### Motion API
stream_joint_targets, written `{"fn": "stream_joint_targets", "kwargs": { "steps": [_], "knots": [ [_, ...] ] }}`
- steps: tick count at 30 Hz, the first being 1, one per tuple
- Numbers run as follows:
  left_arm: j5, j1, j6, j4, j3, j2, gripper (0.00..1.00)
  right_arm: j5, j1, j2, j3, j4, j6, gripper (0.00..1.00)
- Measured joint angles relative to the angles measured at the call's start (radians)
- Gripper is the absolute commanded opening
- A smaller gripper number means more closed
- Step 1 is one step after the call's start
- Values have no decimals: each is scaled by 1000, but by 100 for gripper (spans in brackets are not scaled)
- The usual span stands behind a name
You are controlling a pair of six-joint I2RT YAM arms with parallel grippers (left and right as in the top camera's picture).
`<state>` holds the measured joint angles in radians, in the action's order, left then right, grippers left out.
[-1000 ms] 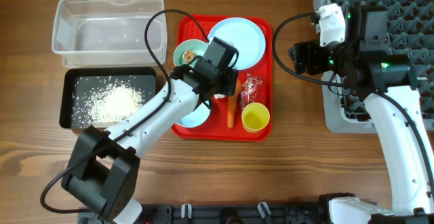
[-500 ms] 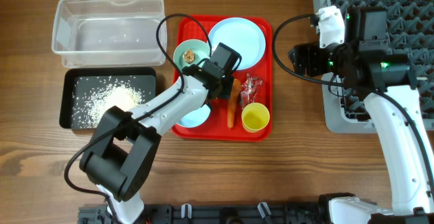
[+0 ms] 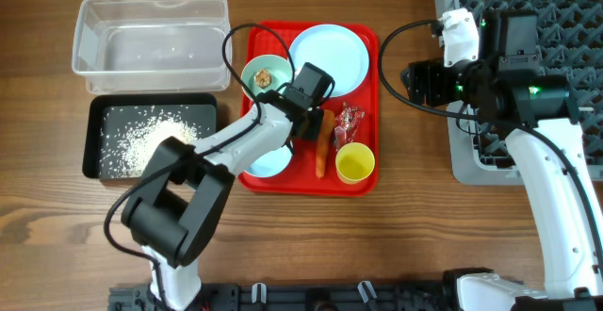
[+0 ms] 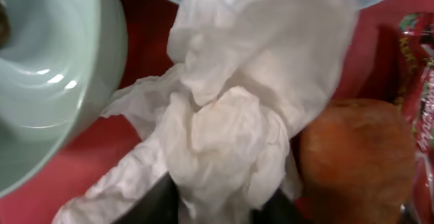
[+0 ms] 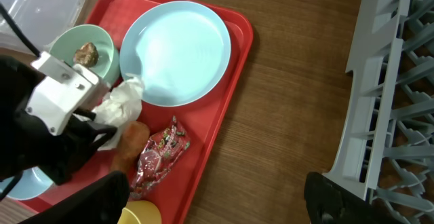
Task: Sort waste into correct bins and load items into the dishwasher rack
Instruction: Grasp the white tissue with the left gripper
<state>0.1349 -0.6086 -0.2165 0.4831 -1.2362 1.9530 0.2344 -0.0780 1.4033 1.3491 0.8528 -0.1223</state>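
While the left fingers [image 4: 152, 207] pinch the crumpled tissue [image 4: 230, 115] on the red tray [image 3: 374, 85], tight beside the carrot [image 4: 356, 159] at lower right, a shallow hold could drop it onto the counter [image 3: 405, 245] or drag the wrapper [image 4: 417, 81]; right fingers [image 5: 329, 197] gape, empty.

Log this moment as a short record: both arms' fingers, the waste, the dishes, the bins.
left fingers: down on the red tray, flanking the tissue; grip unclear
right fingers: open, empty, above the table beside the rack
black tray: holds rice
on red tray: carrot, wrapper, plate, cup, bowl with brown lump, second bowl
rack: no dishes seen
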Motion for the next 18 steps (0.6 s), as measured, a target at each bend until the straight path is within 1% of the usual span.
{"fn": "stream_joint_targets", "kwargs": {
  "steps": [3,10,15,18],
  "knots": [
    [-2,0,1,-5,0,11,4,0,0,0,0,0,0,86],
    [-14,0,1,-17,-3,11,4,0,0,0,0,0,0,86],
    [-31,0,-6,34,-53,3,4,0,0,0,0,0,0,86],
    [-32,0,-8,56,-99,-38,4,0,0,0,0,0,0,86]
  ]
}}
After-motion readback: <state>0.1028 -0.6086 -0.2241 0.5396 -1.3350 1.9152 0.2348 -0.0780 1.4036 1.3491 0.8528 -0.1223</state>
